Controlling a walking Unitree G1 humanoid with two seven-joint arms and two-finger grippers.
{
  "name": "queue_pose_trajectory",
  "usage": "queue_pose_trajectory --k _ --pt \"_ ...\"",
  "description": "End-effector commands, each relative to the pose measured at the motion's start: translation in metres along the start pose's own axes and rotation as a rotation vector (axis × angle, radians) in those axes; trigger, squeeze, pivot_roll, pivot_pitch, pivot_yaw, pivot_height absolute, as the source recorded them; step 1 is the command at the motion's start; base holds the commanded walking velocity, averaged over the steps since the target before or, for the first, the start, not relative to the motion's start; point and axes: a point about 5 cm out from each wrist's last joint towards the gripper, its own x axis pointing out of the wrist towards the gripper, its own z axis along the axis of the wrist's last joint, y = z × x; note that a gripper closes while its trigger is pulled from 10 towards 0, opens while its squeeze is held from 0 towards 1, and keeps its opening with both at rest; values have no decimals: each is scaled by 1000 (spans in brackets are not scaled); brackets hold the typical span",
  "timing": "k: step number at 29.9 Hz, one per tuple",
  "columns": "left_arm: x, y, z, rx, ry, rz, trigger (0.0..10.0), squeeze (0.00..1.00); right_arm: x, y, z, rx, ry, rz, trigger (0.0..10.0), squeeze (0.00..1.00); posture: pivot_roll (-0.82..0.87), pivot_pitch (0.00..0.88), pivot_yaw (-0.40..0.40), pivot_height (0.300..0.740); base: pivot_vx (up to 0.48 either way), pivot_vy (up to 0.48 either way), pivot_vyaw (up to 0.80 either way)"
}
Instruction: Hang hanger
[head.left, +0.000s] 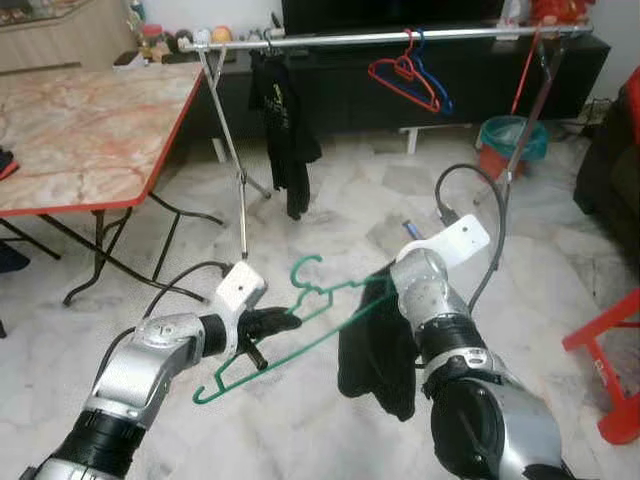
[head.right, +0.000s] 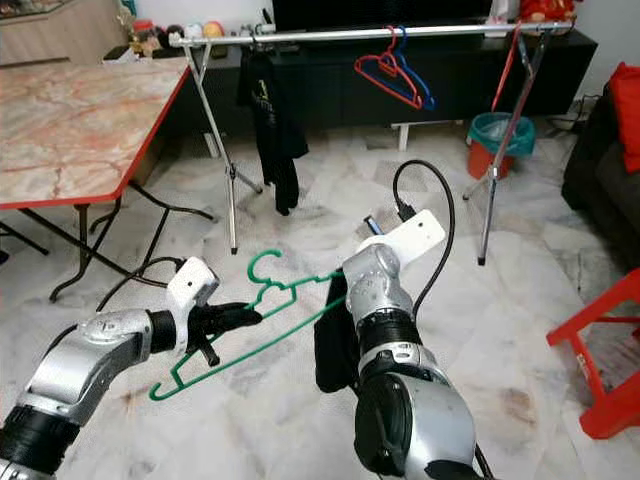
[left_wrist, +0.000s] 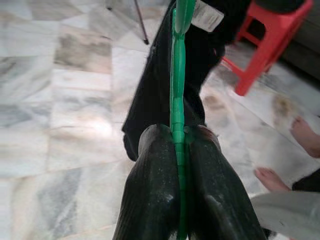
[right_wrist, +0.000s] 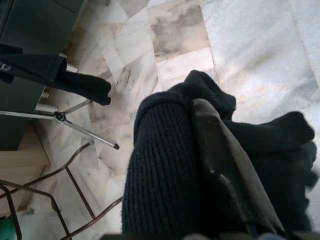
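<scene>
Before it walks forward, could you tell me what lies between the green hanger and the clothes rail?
Only bare marble floor lies between the green hanger and the clothes rail, as the left eye view shows.

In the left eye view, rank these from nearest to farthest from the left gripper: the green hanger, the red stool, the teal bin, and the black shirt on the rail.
1. green hanger, clamped in the left gripper
2. red stool, far right
3. black shirt, hanging ahead on the rail
4. teal bin, far right, behind the rack
</scene>
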Motion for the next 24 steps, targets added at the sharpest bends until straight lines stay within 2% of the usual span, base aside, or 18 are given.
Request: queue_pose_trajectory --k 1,6,10,15,17,24 --pt "-5 9 3 13 -3 53 10000 0 -5 16 4 -1 -10 52 10000 0 -12 2 62 740 0 0 0" --pt "-5 10 2 17 -2 58 10000 0 -6 16 4 -1 -8 52 10000 0 -12 3 62 740 0 0 0" --pt "-6 6 4 4 -21 18 10000 0 -6 16 3 -1 -4 54 10000 0 -10 4 60 740 0 0 0" --pt "-8 -18 11 -27 -73 -192 10000 0 -7 18 1 1 8 64 10000 0 -10 4 60 740 0 0 0" --pt "-8 -21 13 -38 -81 -219 10000 0 -7 19 0 5 14 68 10000 0 -11 5 61 740 0 0 0" --pt "-6 -13 11 -23 -65 -160 10000 0 -9 24 -1 17 29 91 10000 0 -9 2 60 740 0 0 0"
